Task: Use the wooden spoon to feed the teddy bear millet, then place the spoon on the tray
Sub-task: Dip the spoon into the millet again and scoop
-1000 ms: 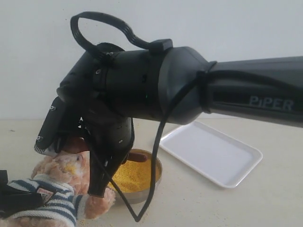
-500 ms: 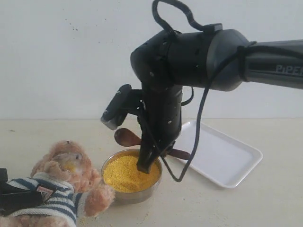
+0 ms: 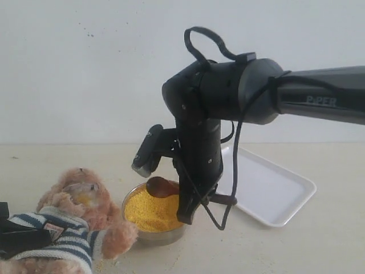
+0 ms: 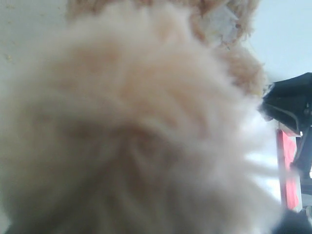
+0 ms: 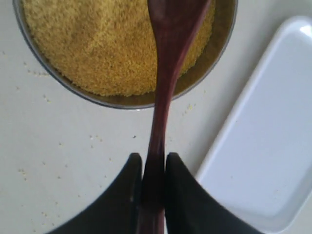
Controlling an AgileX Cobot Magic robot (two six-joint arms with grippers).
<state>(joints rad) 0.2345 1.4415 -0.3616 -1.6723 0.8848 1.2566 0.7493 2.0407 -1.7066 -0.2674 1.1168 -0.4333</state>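
The wooden spoon [image 5: 168, 73] is clamped by its slim handle between the two black fingers of the right gripper [image 5: 152, 165]. Its oval bowl is held over the mound of millet [image 5: 92, 48] in the steel bowl [image 5: 53, 80] (whether it touches the grains cannot be told). The teddy bear [image 3: 74, 217] is seen lying just beside the steel bowl, on the side away from the tray [image 3: 268, 188] and apart from the spoon.

A black part of the left gripper [image 3: 17, 240] is seen across the bear's striped shirt. Its wrist view is filled with blurred fur, so whether it is open or closed cannot be told.

Everything is set on a pale table [image 3: 296, 245] before a plain white wall [image 3: 85, 68]. Stray grains [image 5: 97, 141] are scattered on the table between bowl and tray. In the exterior view, part of the steel bowl and the tray's near edge are hidden by the right arm [image 3: 319, 100] and its looped cable [image 3: 236, 154].
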